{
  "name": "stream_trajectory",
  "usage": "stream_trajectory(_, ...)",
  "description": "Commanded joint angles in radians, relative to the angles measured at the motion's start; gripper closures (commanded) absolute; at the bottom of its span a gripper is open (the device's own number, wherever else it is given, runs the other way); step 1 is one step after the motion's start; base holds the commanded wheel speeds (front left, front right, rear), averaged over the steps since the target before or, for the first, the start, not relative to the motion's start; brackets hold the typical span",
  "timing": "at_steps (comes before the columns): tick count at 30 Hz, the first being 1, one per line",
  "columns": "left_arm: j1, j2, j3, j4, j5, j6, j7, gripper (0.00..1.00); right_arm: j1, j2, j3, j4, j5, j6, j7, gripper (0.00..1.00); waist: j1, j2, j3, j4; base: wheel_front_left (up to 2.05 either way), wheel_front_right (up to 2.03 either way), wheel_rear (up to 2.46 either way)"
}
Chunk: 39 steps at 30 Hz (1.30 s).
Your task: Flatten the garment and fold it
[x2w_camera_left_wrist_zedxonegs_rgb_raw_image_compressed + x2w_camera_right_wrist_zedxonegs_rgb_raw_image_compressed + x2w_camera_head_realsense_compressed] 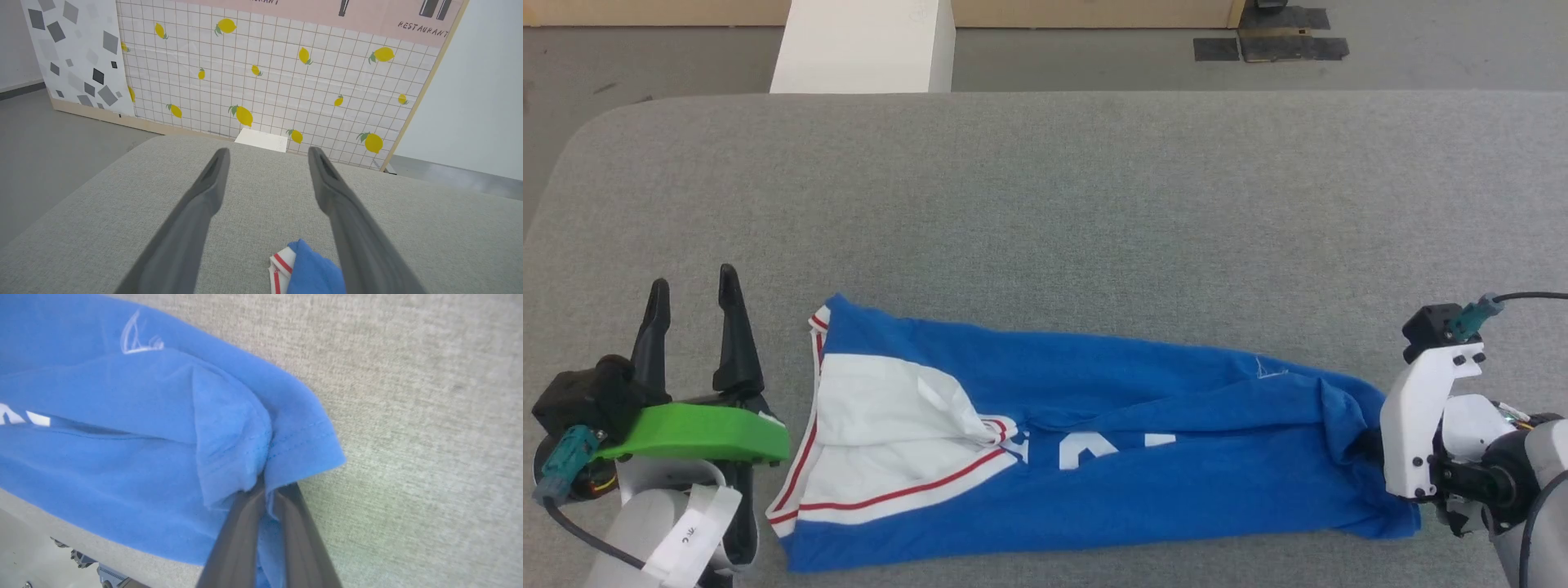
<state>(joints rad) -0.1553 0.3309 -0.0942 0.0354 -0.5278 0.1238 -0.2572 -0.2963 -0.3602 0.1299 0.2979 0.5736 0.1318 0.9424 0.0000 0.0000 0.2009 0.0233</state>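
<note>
The garment (1094,441) lies bunched lengthwise on the table (1045,204). The right gripper (265,490) has jaws clamped on its blue hem. The left gripper (693,282) stands wide beside the sleeve end. A slow, level pull would likely spread it best.

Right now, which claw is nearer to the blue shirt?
Right. The right claw is shut on the hem end of the blue shirt; the left claw stands open beside its white sleeve end, holding nothing.
</note>
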Motion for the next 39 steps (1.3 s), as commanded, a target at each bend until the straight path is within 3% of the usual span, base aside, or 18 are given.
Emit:
stream_trajectory(1, 0.016, -0.005, 0.006, -0.001, 0.008, -0.006, -0.004, 0.00, 0.012, 0.009, 0.007, 0.013, 0.006, -0.001, 0.005, 1.00, 0.0000, 0.0000, -0.003, -0.003, 0.00, 0.00, 0.00)
stream_trajectory(11, 0.009, -0.019, 0.019, 0.001, 0.016, -0.020, -0.004, 0.00, -0.012, -0.029, -0.066, 0.005, -0.023, -0.001, 0.017, 1.00, 0.0000, 0.0000, 0.008, 0.000, 0.00, 0.00, 0.00)
stream_trajectory(21, -0.004, -0.028, 0.019, 0.002, 0.026, -0.031, -0.004, 0.00, -0.034, -0.073, -0.262, 0.064, -0.126, -0.001, 0.050, 1.00, 0.0000, 0.0000, 0.024, 0.011, 0.00, 0.00, 0.00)
stream_trajectory(28, 0.001, -0.021, 0.020, 0.005, 0.028, -0.034, -0.004, 0.00, -0.037, -0.056, -0.370, 0.072, -0.215, -0.001, 0.073, 1.00, 0.0000, 0.0000, 0.015, 0.011, 0.00, 0.00, 0.00)
stream_trajectory(31, 0.007, -0.018, 0.018, 0.006, 0.028, -0.034, -0.004, 0.00, -0.036, -0.052, -0.361, 0.047, -0.233, -0.001, 0.093, 1.00, 0.0000, 0.0000, 0.005, 0.007, 0.00, 0.00, 0.00)
stream_trajectory(39, 0.031, -0.015, 0.010, 0.013, 0.024, -0.030, 0.005, 0.00, -0.006, -0.088, -0.223, -0.126, -0.197, -0.001, 0.236, 1.00, 0.0000, 0.0000, -0.040, -0.005, 0.00, 0.00, 0.00)
